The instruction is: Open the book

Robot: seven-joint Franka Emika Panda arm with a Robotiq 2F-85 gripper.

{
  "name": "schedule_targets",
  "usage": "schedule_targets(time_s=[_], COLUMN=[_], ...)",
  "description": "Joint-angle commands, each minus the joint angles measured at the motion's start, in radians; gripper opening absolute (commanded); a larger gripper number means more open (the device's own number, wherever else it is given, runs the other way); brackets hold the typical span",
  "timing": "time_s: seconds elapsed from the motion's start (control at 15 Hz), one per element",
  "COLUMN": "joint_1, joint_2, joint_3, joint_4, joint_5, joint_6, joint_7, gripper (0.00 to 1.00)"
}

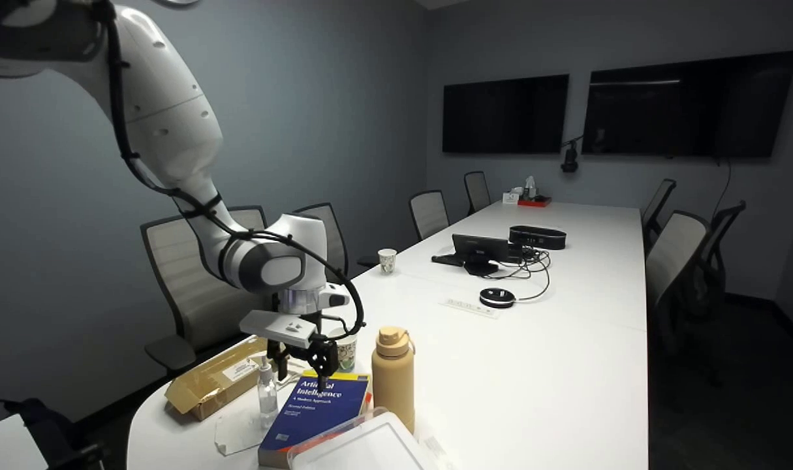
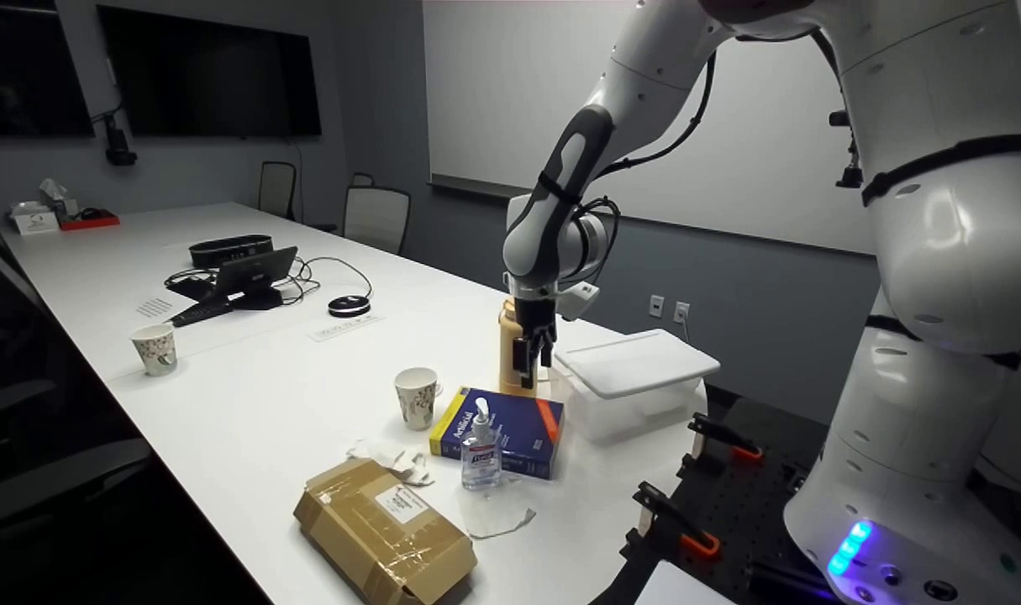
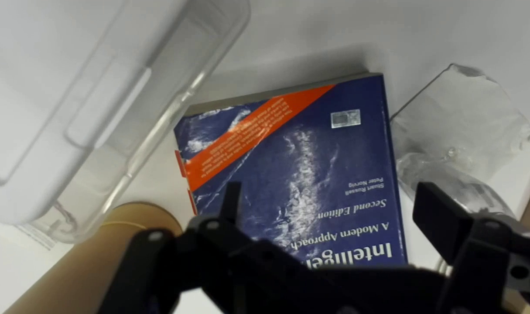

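1. While the gripper [image 3: 329, 200] was over the book [image 3: 299, 165], its two fingers stood wide apart and gripped nothing; in the wrist view one showed against the cover, the other past its edge. Neither fingertip touched the cover.
2. The book lay closed and flat on the white table [image 1: 553, 385], front cover up.
3. That cover was deep blue-purple, creased and glossy, with pale lettering, a yellow band at the title end and an orange strip slanting across a corner.
4. Beside its long sides stood a tan bottle [image 1: 393, 385] and, opposite, a clear pump bottle [image 2: 481, 458].
5. Near the orange-striped corner sat a lidded plastic bin [image 2: 632, 416]; near the yellow end, a paper cup [image 2: 416, 399].
6. Farther out lay a cardboard box [image 2: 376, 529].
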Motion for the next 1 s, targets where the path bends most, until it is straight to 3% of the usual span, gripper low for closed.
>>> schedule_targets(time_s=[0.0,0.4,0.93], joint_1=[-0.01,0.002,0.1], joint_2=[0.136,0.255,0.313], joint_3=[0.008,0.003,-0.087], joint_4=[0.121,0.211,0.207], joint_5=[-0.047,-0.073,-0.161], joint_6=[0.029,0.051,0.14], joint_7=[0.076,0.15,0.315], gripper=[1.0,1.0,1.0])
